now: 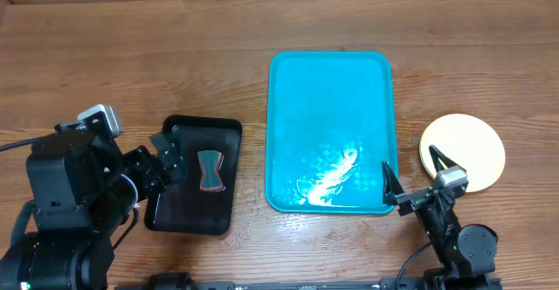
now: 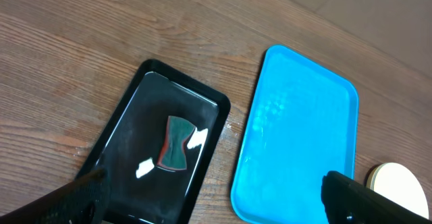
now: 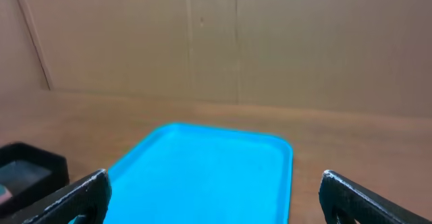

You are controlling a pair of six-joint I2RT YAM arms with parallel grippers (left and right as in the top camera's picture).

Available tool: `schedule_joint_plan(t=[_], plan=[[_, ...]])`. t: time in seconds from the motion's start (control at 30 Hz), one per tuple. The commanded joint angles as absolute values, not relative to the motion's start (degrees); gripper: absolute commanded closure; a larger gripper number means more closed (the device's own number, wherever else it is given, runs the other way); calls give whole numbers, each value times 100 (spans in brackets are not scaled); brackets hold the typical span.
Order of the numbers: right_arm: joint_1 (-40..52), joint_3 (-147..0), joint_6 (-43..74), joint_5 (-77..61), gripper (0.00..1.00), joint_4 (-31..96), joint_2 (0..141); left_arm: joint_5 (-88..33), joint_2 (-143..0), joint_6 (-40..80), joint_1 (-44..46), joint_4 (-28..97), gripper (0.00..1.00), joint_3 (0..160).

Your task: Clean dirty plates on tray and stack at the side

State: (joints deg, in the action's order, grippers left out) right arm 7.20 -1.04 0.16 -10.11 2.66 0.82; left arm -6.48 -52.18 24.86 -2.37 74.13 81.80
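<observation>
"While the right gripper (image 1: 409, 159) hangs above the table (image 1: 131, 63), its jaws are spread wide with nothing between them. One finger crosses the near right corner of the turquoise tray (image 1: 330, 80), and the other overlaps the left rim of the plates (image 1: 472, 146)."

"Where do the plates sit?"

"Off the tray, on the wood just right of it. There's a pale yellow disc on top — how many lie under it, I can't tell from above."

"And the wrist view?"

"Black fingers (image 3: 74, 197) at both bottom corners, with the tray's blue floor running away between them to its far rim. Beyond that a band of wood, then a plain brown wall (image 3: 236, 42)."

"Over to the left side."

"The left gripper (image 1: 169, 156) is wide open too and holds nothing. It's poised over the left edge of the black tray (image 1: 196, 207). A small green pad (image 1: 210, 169) with a red edge lies flat at that tray's middle, apart from all four walls."

"Any room to move?"

"A strip of wood separates the two trays, and a narrower strip runs between the turquoise rim and the plates. White glare streaks the turquoise floor near its front edge — past both far rims, wood stretches to the back."
</observation>
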Motion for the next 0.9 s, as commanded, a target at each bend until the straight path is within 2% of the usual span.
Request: schedule_joint_plan(t=[0.0,0.87], plan=[[701,-45,-5,-915,0,272,14,-690,-5212,2377,-266,7393,0,8248],[701,-47,-5,-904,0,386,16,-690,-5190,2373,-248,7402,0,8226]])
